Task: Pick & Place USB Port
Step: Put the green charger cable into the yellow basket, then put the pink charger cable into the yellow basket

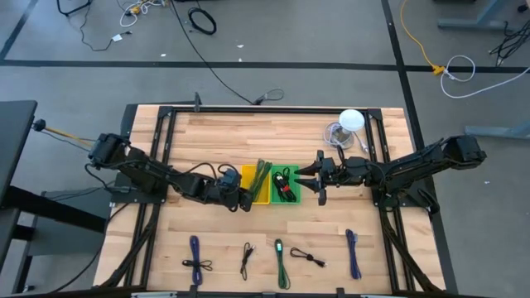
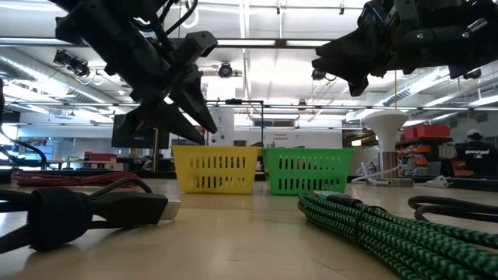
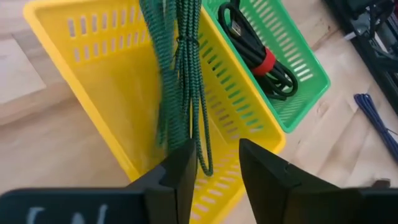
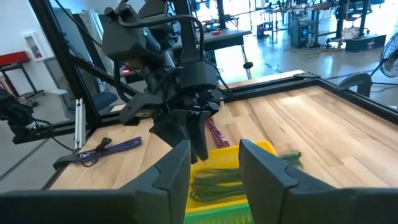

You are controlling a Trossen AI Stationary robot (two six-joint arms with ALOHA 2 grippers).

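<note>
A green braided cable bundle (image 3: 180, 74) lies in the yellow basket (image 1: 248, 175), one end sticking up over its rim (image 1: 265, 168). My left gripper (image 3: 211, 149) is open just above it, at the basket's near left corner (image 1: 247, 199). The green basket (image 1: 291, 199) beside it holds a black cable with a red tie (image 3: 264, 62). My right gripper (image 1: 318, 177) is open and holds nothing, hovering just right of the green basket; its wrist view shows the open fingers (image 4: 214, 152) facing my left arm (image 4: 180, 81). My left gripper points down into the yellow basket with its fingers apart. One fingertip (image 3: 183, 155) stands right beside the green cable bundle (image 3: 186, 124); I cannot tell whether it touches the cable.
Several more cables lie in a row along the near edge: blue (image 1: 196, 255), black (image 1: 247, 258), green (image 1: 281, 261), black (image 1: 308, 258), blue (image 1: 354, 252). A white lamp (image 1: 352, 120) stands at the far right. Bare wood lies between baskets and the row.
</note>
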